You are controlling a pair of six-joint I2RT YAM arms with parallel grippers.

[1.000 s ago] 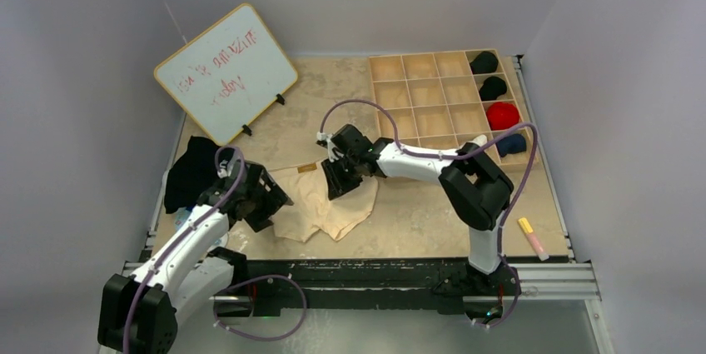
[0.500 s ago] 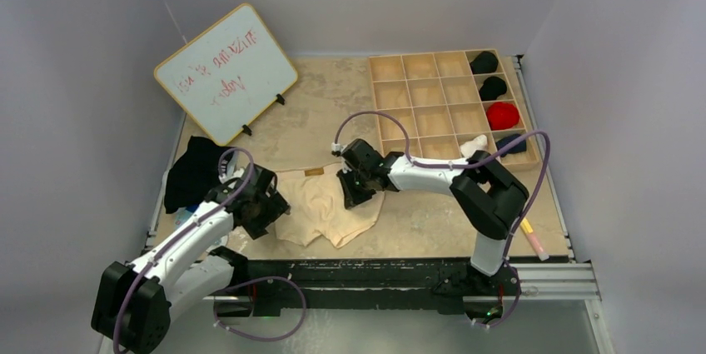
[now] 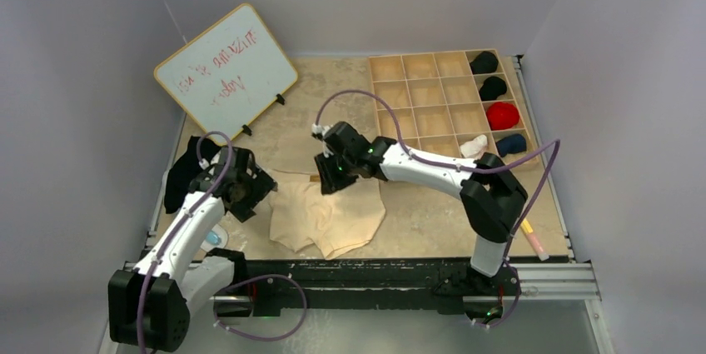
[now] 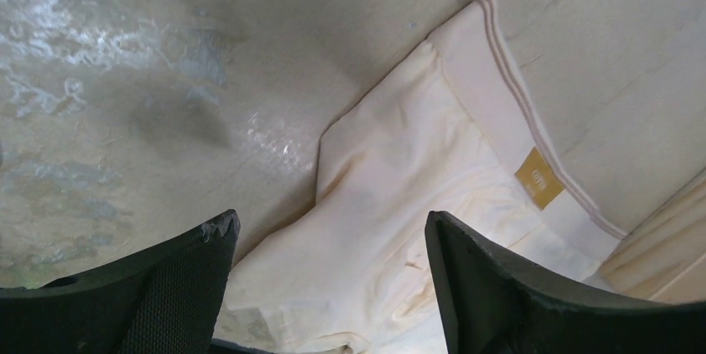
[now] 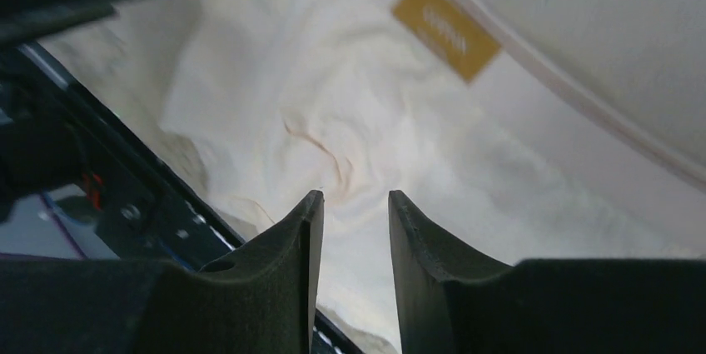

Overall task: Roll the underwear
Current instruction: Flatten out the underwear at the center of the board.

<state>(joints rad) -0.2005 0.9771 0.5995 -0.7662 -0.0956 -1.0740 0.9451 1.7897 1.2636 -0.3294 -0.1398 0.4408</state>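
My left pincer (image 3: 241, 190) hangs spread wide and holds nothing. The left edge of the cream-coloured cotton underwear (image 3: 329, 216) lies below it and just to its right, spread out on the marbled beige desk (image 3: 416, 212). If I close here, I judge it may catch only the top layer near the leg fold, and the roll would start crooked. The mustard woven label (image 4: 539, 177) on the waistband sits further right, towards the other arm. My right pincer (image 3: 333, 172) hovers over the waistband, its fingers parted only narrowly, with nothing pinched that I can see; wrinkled cloth lies beneath its tips. With so slim a gap it could push the fabric ahead and bunch it rather than grip it. Uneven pulls from the two sides would skew the garment.
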